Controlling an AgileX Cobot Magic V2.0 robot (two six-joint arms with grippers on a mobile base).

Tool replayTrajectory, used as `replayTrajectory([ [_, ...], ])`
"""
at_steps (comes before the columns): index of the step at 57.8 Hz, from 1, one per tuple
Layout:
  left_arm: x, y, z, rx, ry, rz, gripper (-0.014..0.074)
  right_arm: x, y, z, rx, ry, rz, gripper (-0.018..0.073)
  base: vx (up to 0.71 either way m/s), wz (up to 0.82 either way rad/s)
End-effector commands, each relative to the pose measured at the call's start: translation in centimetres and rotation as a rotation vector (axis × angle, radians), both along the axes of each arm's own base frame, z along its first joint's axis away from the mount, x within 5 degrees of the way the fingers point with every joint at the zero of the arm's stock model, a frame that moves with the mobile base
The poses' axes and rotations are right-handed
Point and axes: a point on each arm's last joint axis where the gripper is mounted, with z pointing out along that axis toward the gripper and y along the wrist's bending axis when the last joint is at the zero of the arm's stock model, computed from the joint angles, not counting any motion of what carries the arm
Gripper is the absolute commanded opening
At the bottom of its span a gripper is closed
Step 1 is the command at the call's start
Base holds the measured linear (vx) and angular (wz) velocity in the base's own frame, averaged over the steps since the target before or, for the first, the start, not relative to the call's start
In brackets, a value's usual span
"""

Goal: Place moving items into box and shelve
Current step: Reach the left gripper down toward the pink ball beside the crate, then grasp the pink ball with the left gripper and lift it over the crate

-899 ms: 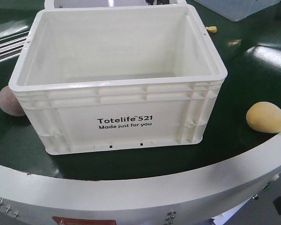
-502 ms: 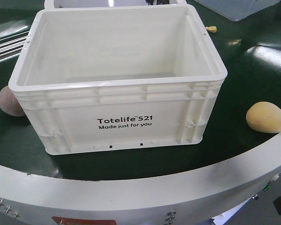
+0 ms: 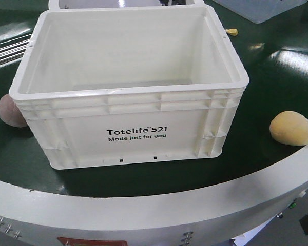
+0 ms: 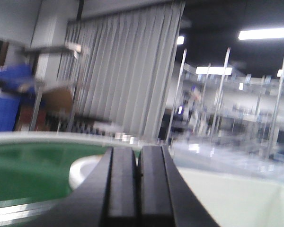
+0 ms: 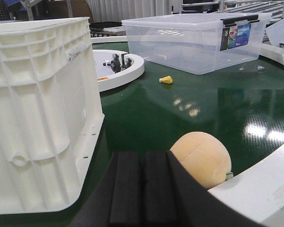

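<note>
No change from the earlier front views: the box (image 3: pixel 128 128) stands on the green table (image 3: pixel 256 87), with the pinkish-beige lump (image 3: pixel 10 110) partly hidden at its left wall and the pale yellow lump (image 3: pixel 291 128) apart on its right, both outside it. The left gripper (image 4: pixel 138 189) and right gripper (image 5: pixel 143 189) each show black pads clenched together, grasping nothing. The right gripper is held well above the table, back from the pale yellow lump.

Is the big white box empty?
Empty. The box shows only bare white floor inside; the yellow lump and pink lump sit outside it.
</note>
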Motion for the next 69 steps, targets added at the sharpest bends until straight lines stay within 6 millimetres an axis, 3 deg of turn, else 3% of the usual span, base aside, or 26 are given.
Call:
replayTrajectory([
  [1,1.7,-0.1,3.6,0.041,0.103,-0.002,-0.0003,0.1,0.1,0.6,-0.008,-0.076,0.007,-0.0008,0.0,0.0],
  [9,7.0,-0.3,7.5,0.155,0.354,-0.004,0.0001,0.0,0.2,1.1,-0.003,-0.127,0.014,-0.0008,0.0,0.0],
  [18,13.1,-0.5,9.1,0.189,0.556,-0.022,0.001,-0.4,0.4,3.1,0.016,-0.35,0.048,-0.0008,0.0,0.0],
  [28,18.8,0.0,7.0,0.282,0.797,0.003,0.0087,-1.8,0.8,5.9,0.047,-0.697,0.1,-0.0008,0.0,0.0],
  [33,20.8,1.1,5.3,0.18,0.882,0.056,0.0163,-2.4,0.8,6.5,0.054,-0.787,0.114,-0.0008,0.0,0.0],
  [44,23.9,2.4,2.3,0.014,0.933,0.104,0.0414,-1.1,0.5,4.9,0.07,-0.557,0.071,-0.0008,0.0,0.0],
  [51,25.6,2.2,-0.1,0.011,0.99,0.081,0.0559,-0.5,0.0,4.2,0.224,-0.373,0.03,-0.0008,0.0,0.0],
  [56,26.6,2.2,-1.6,0.032,1.022,0.074,0.0592,-0.6,-0.1,4.7,0.315,-0.294,0.022,-0.0008,0.0,0.0],
  [69,28.9,2.3,-5.2,0.056,1.065,0.063,0.0559,0.6,0.3,7.3,0.227,-0.107,0.025,-0.0008,0.0,0.0],
])
